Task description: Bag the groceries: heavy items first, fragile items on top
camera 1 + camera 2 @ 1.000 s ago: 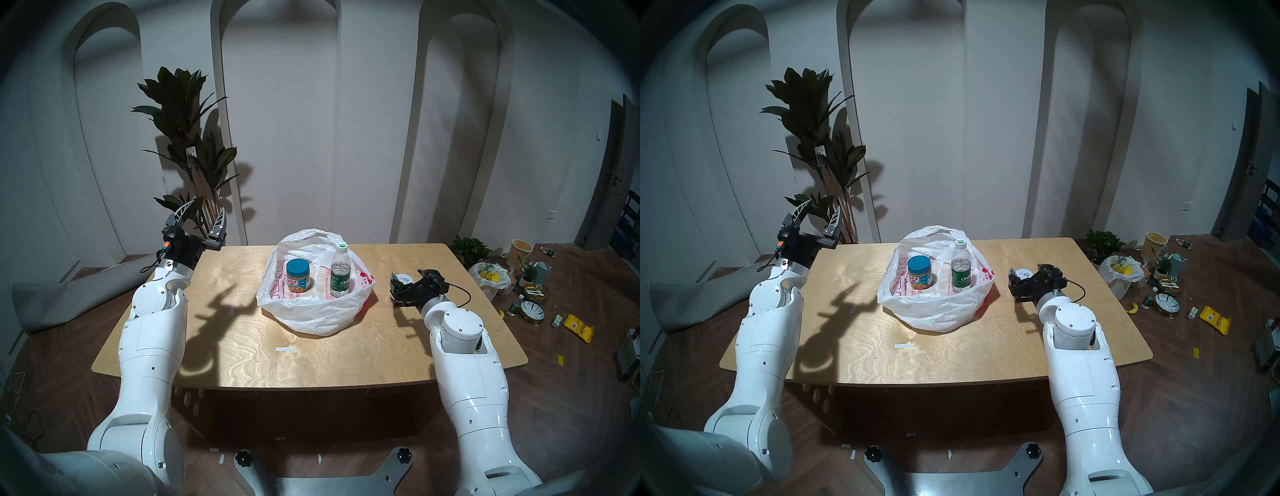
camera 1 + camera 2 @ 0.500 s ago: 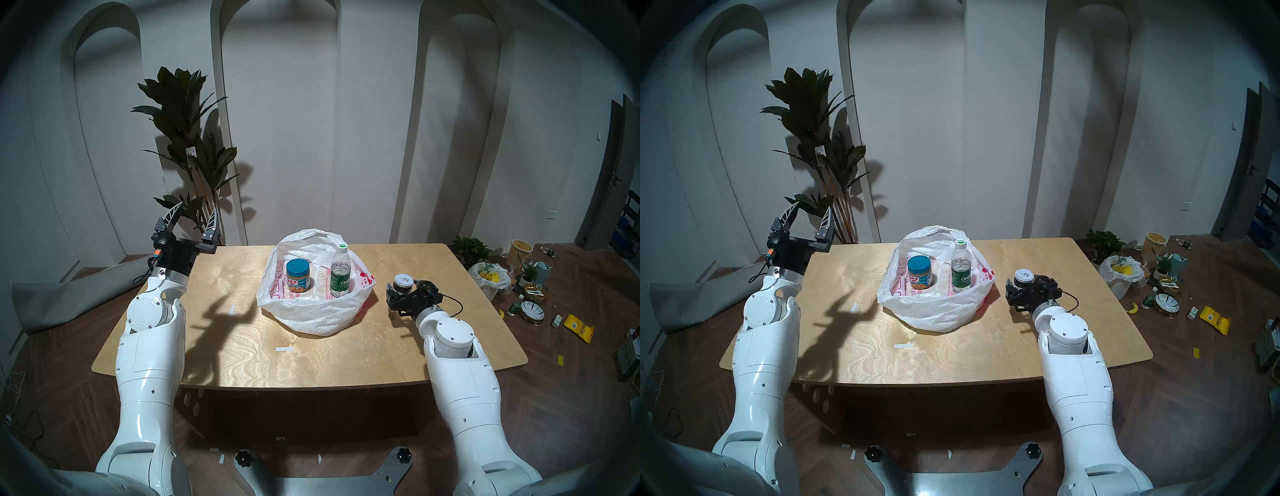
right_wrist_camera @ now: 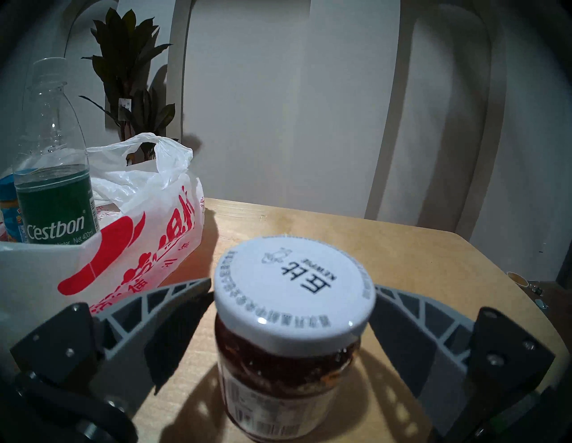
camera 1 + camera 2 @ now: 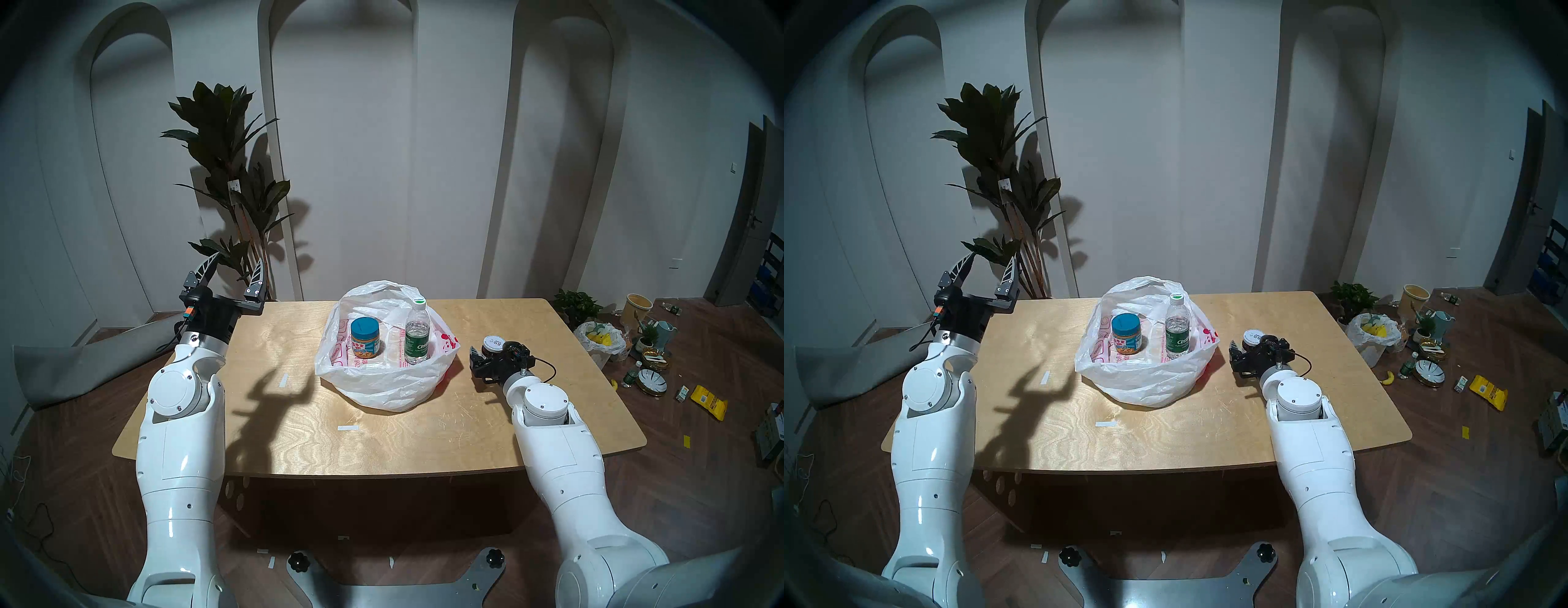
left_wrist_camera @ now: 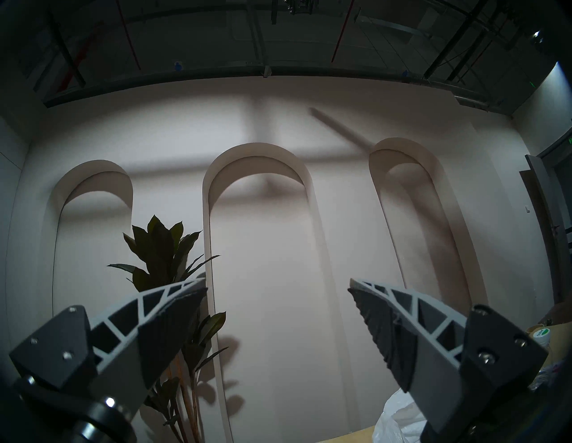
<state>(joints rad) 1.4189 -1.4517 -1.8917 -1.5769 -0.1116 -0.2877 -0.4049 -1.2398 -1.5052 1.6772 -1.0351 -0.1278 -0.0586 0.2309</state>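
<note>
The bench (image 4: pixel 297 424) is a pale plywood slab with rounded corners and a visible grain. At its middle sits the bag (image 4: pixel 382 382), thin, crinkled, translucent white plastic with red print and loop handles, its mouth slumped wide. Two items stand upright inside it: the blue-lidded jar (image 4: pixel 365 338), squat and cylindrical with an orange-yellow label, and to its right the water bottle (image 4: pixel 417 335), clear ribbed plastic with a green label and a white cap.

To the right of the bag, apart from it, the small jar (image 3: pixel 288 337) stands on the bench: glass, with dark red contents and a smooth white printed lid.

The right hand (image 3: pixel 291 334) is level with this jar, its ribbed grey fingers (image 3: pixel 173 312) spread wide on either side; a gap shows on each side, and nothing is gripped.

The left hand (image 4: pixel 234 271) is raised over the bench's far left corner, pointing upward, spread wide and empty. A tall dark-leaved plant (image 4: pixel 229 170) stands behind it. Crockery, a smaller bag and a yellow packet (image 4: pixel 708 401) lie on the floor at right.
</note>
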